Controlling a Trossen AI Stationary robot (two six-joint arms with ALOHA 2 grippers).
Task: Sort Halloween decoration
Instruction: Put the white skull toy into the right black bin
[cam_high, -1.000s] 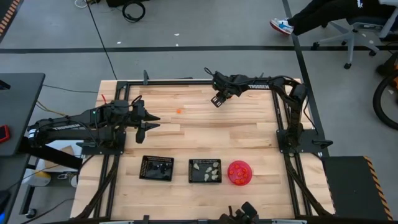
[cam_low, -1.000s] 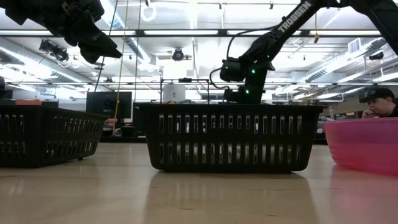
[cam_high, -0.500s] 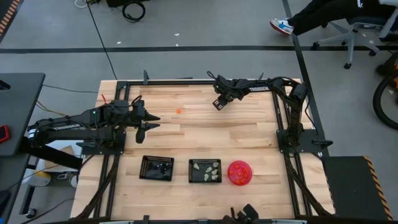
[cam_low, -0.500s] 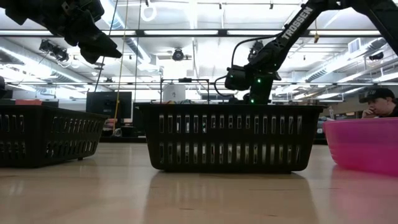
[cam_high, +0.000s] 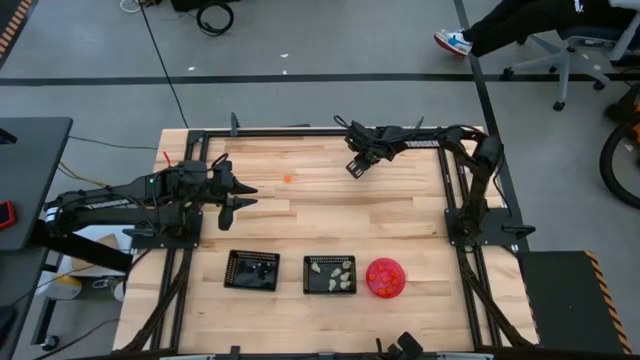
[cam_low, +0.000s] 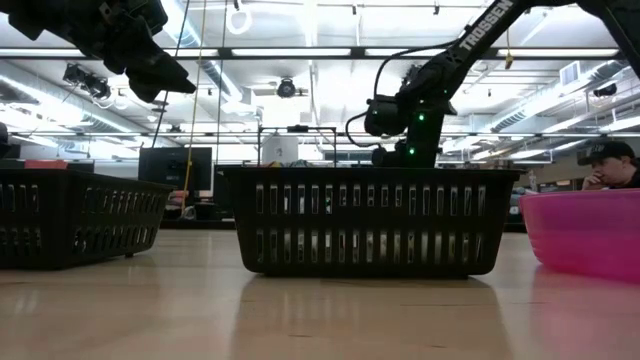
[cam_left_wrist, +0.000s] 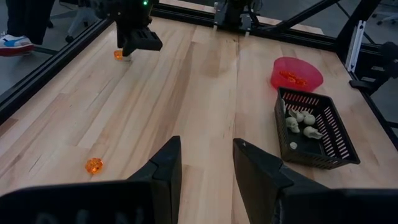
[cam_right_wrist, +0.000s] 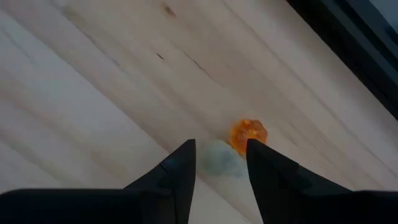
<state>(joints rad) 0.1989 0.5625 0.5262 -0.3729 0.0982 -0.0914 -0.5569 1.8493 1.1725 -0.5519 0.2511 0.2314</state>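
While my right pincer (cam_right_wrist: 221, 163) hung narrowly parted, the orange trinket (cam_right_wrist: 248, 134) looked light, hard, slippery; I'd pinch its middle

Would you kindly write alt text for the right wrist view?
The right claw, open, hovers over the pale wooden table, with a small orange trinket lying just beyond its fingertips.

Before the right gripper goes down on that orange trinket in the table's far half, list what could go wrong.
1. The orange trinket lies off to one side of the open right gripper, not between the fingers; closing now may flick it away.
2. It sits in from the table's far edge, but a nudge could still shift it.
3. Another orange trinket lies loose mid-table, easily overlooked.
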